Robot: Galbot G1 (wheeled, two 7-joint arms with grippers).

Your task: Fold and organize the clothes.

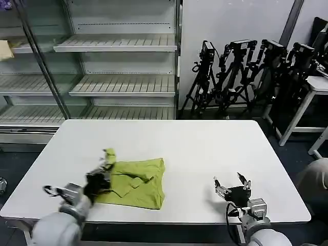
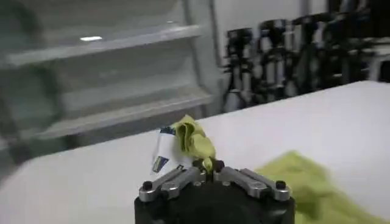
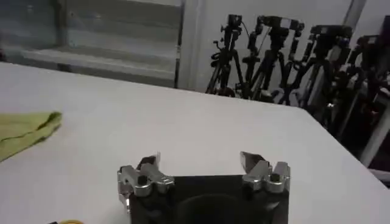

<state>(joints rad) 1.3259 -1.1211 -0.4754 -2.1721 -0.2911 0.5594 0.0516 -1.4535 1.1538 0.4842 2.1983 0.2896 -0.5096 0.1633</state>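
1. Head view: T-shirt [image 1: 137,183] lying partly folded on the near left part of the white tabletop [image 1: 205,148], one corner pulled up at its left edge. Left end effector [image 1: 104,169] pressed together on that raised corner, lifted clear of the surface, probably so the fabric can be carried over the rest for another fold. Right end effector [image 1: 231,183] resting low over the near right of the tabletop, well apart from the T-shirt, fingers spread and holding nothing; seemingly parked out of the way while the other arm works.

2. Left wrist view: left end effector [image 2: 210,168] closed on a bunched tuft of green fabric, a white label showing beside it. Rest of the T-shirt [image 2: 304,182] flat on the tabletop [image 2: 91,176] below; grip taken at the edge, likely for control over the fold line.

3. Right wrist view: right end effector [image 3: 201,164] wide open above bare tabletop [image 3: 213,115]; edge of the T-shirt [image 3: 27,131] off to the side, untouched.
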